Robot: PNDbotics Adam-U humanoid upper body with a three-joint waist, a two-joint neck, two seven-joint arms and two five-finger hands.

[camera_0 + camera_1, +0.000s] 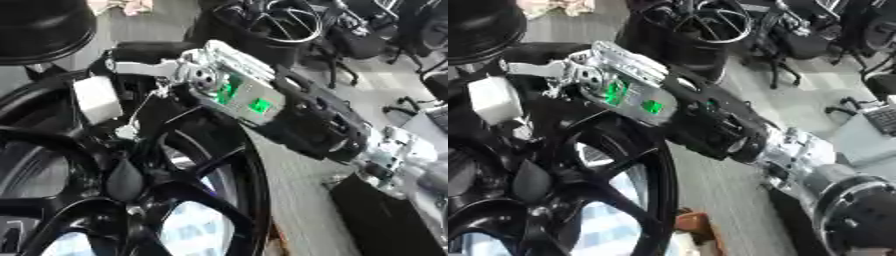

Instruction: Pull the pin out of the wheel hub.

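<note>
The right arm enters from about 4 o'clock and runs diagonally up toward 10 o'clock, its silver wrist joint lowest, then a black forearm section, then an open metal palm frame with green-lit electronics showing inside. The right hand ends over the upper rim of the black wheel, back of the hand turned up toward the camera, tilted so the palm faces down and left onto the wheel. Its dark fingers reach on toward 10 o'clock and curl down over the rim; their tips are lost against the black of the wheel, so I cannot tell how far the hand is closed or whether it has hold of anything.

The wheel fills the lower left, its spokes fanning out from a hub at about 7 o'clock of the hand. A white block sits just at 8 o'clock of the hand, close to the fingers, with a small pale piece below it toward the hub; whether either is the pin cannot be made out.

A round black object fills the 11 o'clock corner. Black chairs stand on the grey floor at 1 o'clock
</note>
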